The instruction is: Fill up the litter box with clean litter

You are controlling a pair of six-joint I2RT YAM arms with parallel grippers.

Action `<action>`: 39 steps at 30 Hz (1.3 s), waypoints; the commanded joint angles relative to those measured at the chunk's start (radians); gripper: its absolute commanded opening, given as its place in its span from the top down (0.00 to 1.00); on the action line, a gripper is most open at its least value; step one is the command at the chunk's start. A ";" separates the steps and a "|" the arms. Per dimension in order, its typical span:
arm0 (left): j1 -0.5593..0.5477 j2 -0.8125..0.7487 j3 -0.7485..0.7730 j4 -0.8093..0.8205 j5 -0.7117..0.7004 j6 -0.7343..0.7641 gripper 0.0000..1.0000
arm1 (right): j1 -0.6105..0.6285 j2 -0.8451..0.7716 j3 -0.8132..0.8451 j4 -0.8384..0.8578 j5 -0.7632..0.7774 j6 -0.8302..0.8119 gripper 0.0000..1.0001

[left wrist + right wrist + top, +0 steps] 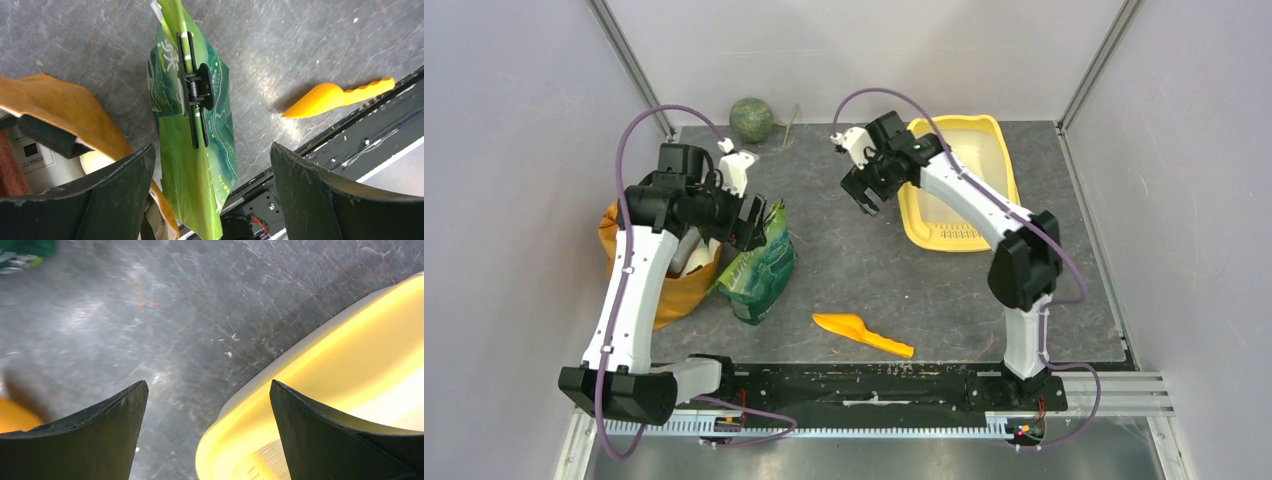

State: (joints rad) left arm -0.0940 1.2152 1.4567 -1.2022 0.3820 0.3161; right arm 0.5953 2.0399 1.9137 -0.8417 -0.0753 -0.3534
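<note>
1. The box [1009, 170] is seen at the far right of the table [854, 280], lying flat, with its slotted grille at the near end and its pale basin toward the back wall.
2. The right tool [864, 195] is held above the table just beside the box's left rim, near the grille end. Its jaws are spread wide and nothing is gripped.
3. In the right wrist view, bare table is seen under that tool's [209, 382] left finger and the box [310, 370] rim under the right one. Contact with the rim cannot be told.
4. Over on the left, the left tool [752, 215] is poised over a green pouch [759, 270], which is stood upright at the table's middle-left.
5. From the left wrist, this tool [211, 150] is seen released, jaws wide apart, with the pouch [195, 165] top between them. Whether a finger touches the pouch cannot be told.
6. The pouch's folded top is pinched shut by a black clip [196, 90].
7. An orange-yellow bag [669, 295] is stood just left of the pouch, touching it, and pale items are seen inside.
8. An orange scoop [864, 335] is laid flat near the front edge, between the two arm bases, apart from pouch and box.
9. A green ball [751, 119] is spotted by the table's back left corner.
</note>
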 commanded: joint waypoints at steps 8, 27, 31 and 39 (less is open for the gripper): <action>-0.131 0.080 -0.080 0.072 -0.274 0.050 0.17 | -0.024 -0.298 -0.159 -0.051 -0.243 0.138 0.01; -0.213 -0.040 -0.310 0.048 -0.425 0.004 0.46 | -0.104 -0.418 -0.309 -0.046 -0.341 0.193 0.01; -0.213 -0.021 -0.283 0.067 -0.426 -0.008 0.75 | -0.104 -0.415 -0.308 -0.044 -0.354 0.207 0.01; -0.214 0.036 -0.145 0.115 -0.281 0.145 0.98 | -0.116 -0.417 -0.317 -0.036 -0.363 0.212 0.01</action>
State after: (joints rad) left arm -0.3088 1.2507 1.2053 -1.1812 -0.0093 0.3351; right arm 0.4877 1.6592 1.6093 -0.9043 -0.4129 -0.1558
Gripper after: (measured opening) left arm 0.043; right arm 0.993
